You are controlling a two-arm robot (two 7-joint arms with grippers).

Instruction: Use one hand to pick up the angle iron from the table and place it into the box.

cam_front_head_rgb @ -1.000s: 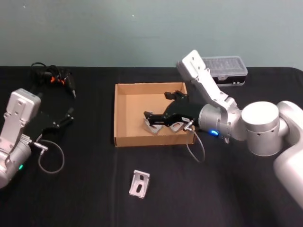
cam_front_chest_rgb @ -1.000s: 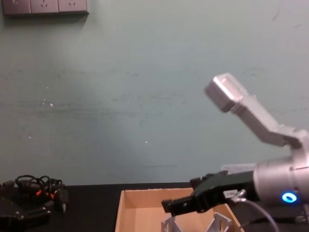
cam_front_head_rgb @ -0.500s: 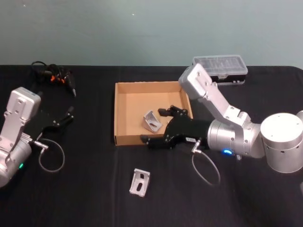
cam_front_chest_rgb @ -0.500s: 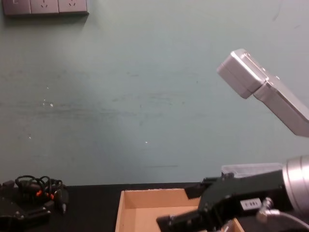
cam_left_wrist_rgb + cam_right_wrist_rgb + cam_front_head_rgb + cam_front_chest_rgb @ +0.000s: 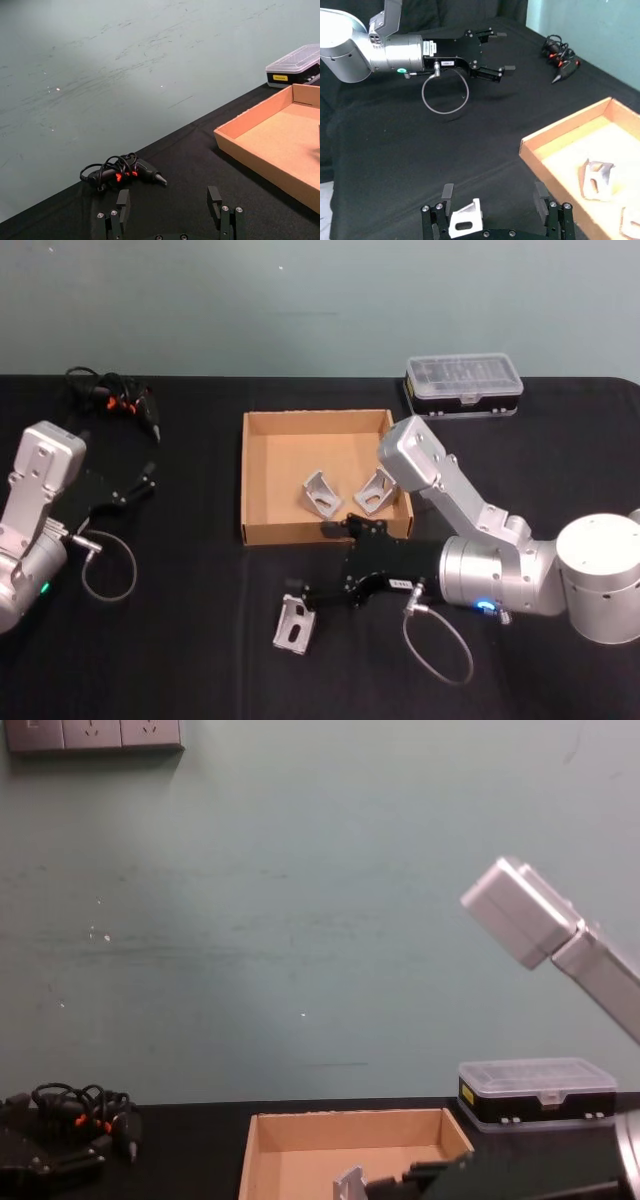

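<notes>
One angle iron (image 5: 295,625) lies on the black table (image 5: 170,660) in front of the box (image 5: 258,455). Two more angle irons (image 5: 321,494) (image 5: 375,490) rest inside the box. My right gripper (image 5: 312,560) hovers open just in front of the box's near wall, with one finger right by the loose piece. The right wrist view has that angle iron (image 5: 465,220) close to one finger, under the open right gripper (image 5: 493,195), with the box (image 5: 560,145) beyond. My left gripper (image 5: 135,485) sits parked and open at the far left.
A clear-lidded plastic case (image 5: 463,383) stands behind the box on the right. A tangled black cable bundle with orange parts (image 5: 112,400) lies at the back left. A loose wire loop (image 5: 108,575) hangs by the left arm.
The right gripper has drawn back out of the box, over its near wall, and moved toward the loose angle iron on the table. The left arm has stayed put.
</notes>
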